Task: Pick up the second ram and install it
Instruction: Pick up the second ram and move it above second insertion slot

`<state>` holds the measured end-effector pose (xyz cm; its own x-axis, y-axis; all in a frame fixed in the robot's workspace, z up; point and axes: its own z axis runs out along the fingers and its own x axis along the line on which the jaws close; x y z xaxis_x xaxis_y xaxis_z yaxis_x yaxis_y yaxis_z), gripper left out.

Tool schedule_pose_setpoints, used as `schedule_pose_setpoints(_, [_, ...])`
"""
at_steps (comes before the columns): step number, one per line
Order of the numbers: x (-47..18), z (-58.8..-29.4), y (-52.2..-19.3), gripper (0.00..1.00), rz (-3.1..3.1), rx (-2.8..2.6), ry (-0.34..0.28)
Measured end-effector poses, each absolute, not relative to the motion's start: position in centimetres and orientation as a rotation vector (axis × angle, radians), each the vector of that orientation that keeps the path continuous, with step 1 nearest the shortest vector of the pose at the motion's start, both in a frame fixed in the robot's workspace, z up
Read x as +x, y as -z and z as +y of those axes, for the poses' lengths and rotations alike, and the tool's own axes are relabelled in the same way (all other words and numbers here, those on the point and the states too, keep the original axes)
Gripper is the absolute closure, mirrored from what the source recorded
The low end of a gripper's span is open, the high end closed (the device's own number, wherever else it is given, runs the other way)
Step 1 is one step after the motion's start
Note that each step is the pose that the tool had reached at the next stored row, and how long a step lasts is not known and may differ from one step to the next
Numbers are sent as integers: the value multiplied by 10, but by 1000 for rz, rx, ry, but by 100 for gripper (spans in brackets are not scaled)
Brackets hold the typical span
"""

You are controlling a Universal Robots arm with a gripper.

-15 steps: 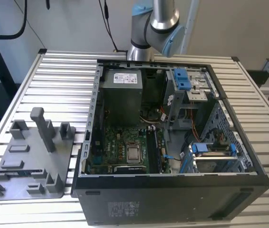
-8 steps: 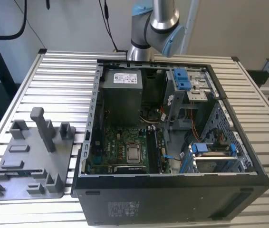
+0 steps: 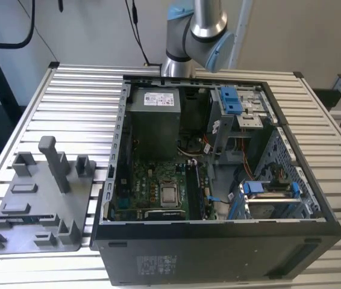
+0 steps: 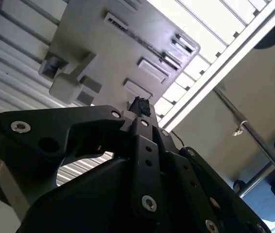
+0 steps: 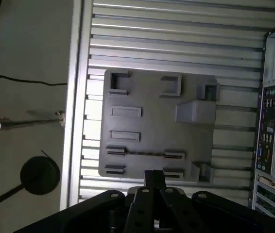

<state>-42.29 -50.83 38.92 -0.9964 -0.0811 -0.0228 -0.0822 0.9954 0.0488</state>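
exterior view: the grey holder tray (image 3: 36, 200) lies on the slatted table (image 3: 80, 96), to the exterior view's left of the open computer case (image 3: 218, 253), within reach of the arm (image 3: 206, 24).
second wrist view: the gripper (image 4: 140, 106) hangs above the tray, its claw seemingly closed and empty.
first wrist view: the second ram (image 5: 145, 154) stands on edge across one slot pair in the tray, top edge free for grasping. the gripper is clear of it.
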Motion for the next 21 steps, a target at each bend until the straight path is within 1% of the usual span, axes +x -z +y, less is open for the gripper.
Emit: schedule_pose_setpoints(21, [-423, -508, -389, 89, 3047, -716, -77])
